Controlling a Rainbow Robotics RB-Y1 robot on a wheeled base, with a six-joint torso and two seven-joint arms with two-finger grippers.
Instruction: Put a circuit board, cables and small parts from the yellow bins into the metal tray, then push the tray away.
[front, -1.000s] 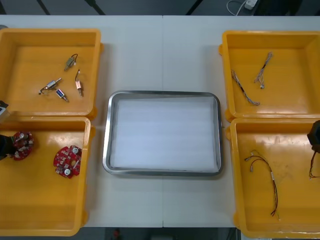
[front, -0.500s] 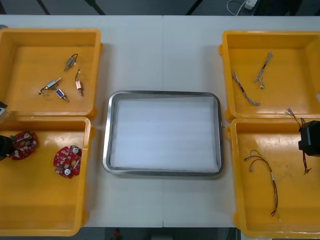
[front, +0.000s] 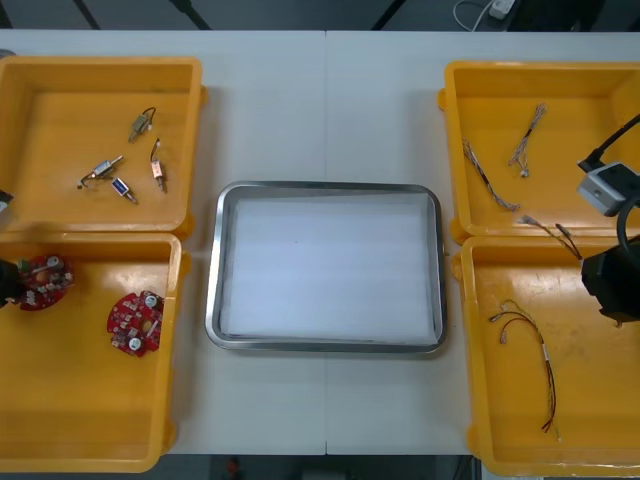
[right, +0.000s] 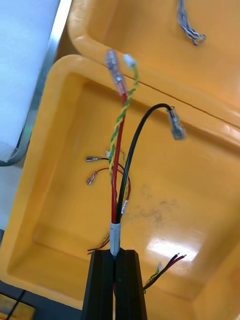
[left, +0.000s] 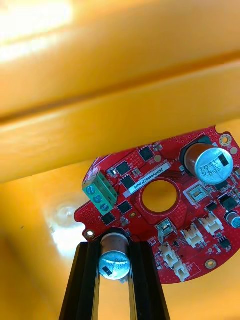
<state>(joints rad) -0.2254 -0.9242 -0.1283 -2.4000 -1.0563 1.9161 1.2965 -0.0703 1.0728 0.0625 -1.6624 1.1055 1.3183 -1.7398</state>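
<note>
My left gripper (left: 114, 252) is shut on a silver capacitor of a round red circuit board (left: 165, 200), held above the floor of the near left yellow bin (front: 90, 420). In the front view that gripper (front: 8, 283) is at the left edge, with the board (front: 42, 282) beside it. My right gripper (right: 116, 260) is shut on a red and yellow cable (right: 119, 145) bundled with a black lead. It hangs over the near right yellow bin (front: 520, 430). The cable's ends (front: 545, 228) reach over that bin's far rim from the right gripper (front: 598, 268). The metal tray (front: 212, 270) is white inside and holds nothing.
A second circuit board (front: 134, 321) lies in the near left bin. Several small metal parts (front: 125, 160) lie in the far left bin. Two blue and white cables (front: 488, 178) are in the far right bin, and another red and black cable (front: 530, 345) lies in the near right bin.
My right gripper has risen and moved left with the cable, whose ends now reach the bin's far rim. The left gripper has shifted its circuit board slightly up and to the left.
</note>
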